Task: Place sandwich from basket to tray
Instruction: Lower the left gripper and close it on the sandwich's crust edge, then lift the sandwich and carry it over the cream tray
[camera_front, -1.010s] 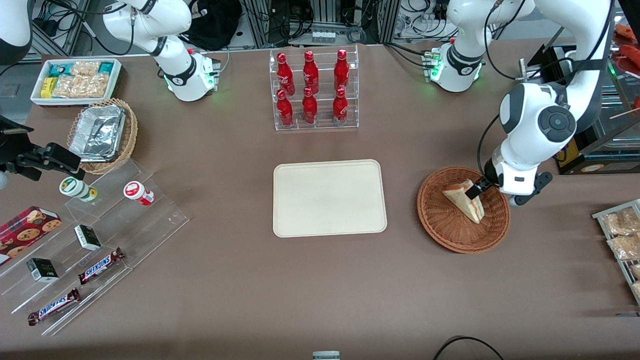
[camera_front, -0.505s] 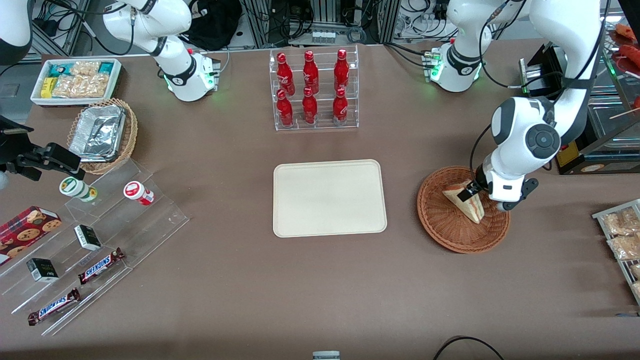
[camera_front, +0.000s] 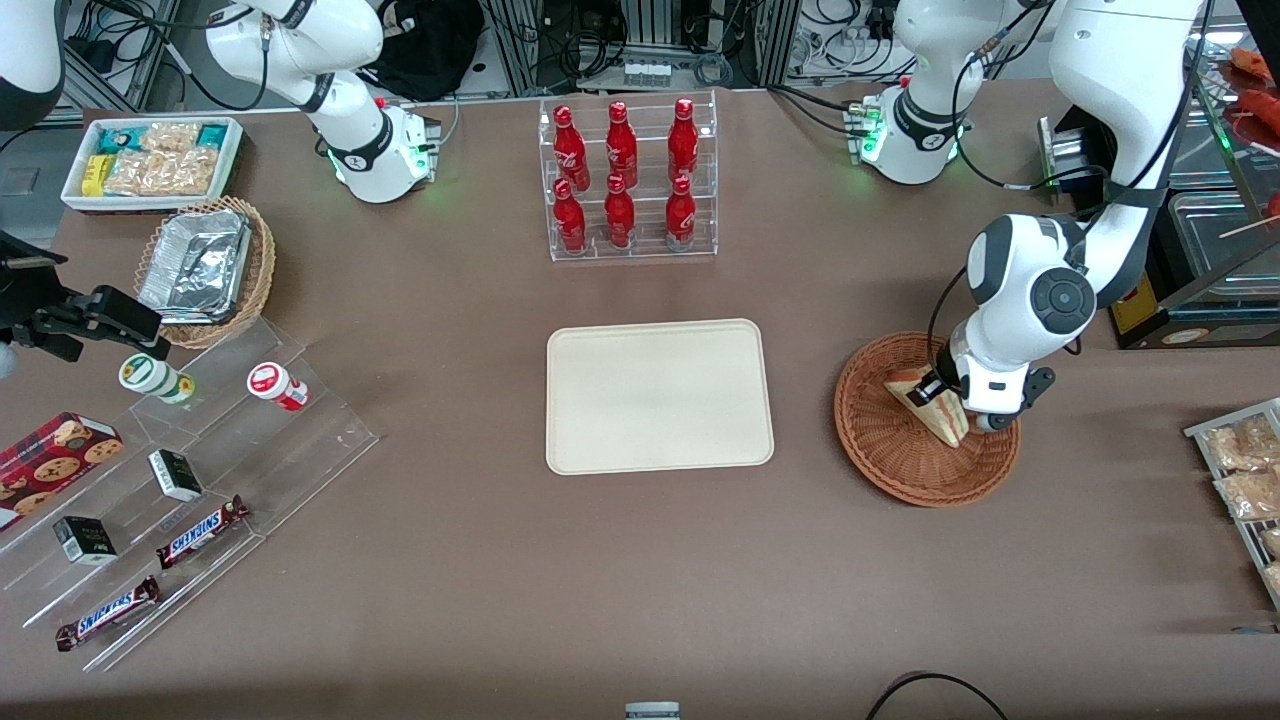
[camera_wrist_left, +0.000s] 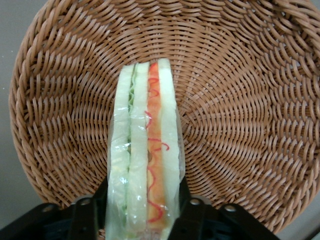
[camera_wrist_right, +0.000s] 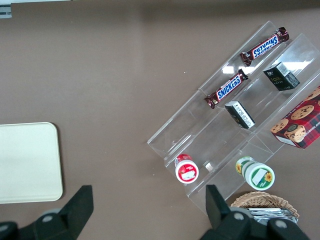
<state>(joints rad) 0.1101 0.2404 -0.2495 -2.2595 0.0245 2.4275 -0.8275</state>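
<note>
The sandwich (camera_wrist_left: 145, 150) is standing on edge in the basket (camera_wrist_left: 240, 100), its flat faces pinched between the gripper (camera_wrist_left: 142, 212) fingers, giving a firm hold for lifting toward the tray (camera_front: 659, 395).

Table: we see a brown tabletop (camera_front: 480, 560) filling nearly the whole front view | Far edge: metal frames with tangled black cables (camera_front: 650, 40) stand above it | Working arm's end: a glass-fronted case (camera_front: 1215, 250) | Light: even, soft shadows, green lamps glowing far off.
</note>
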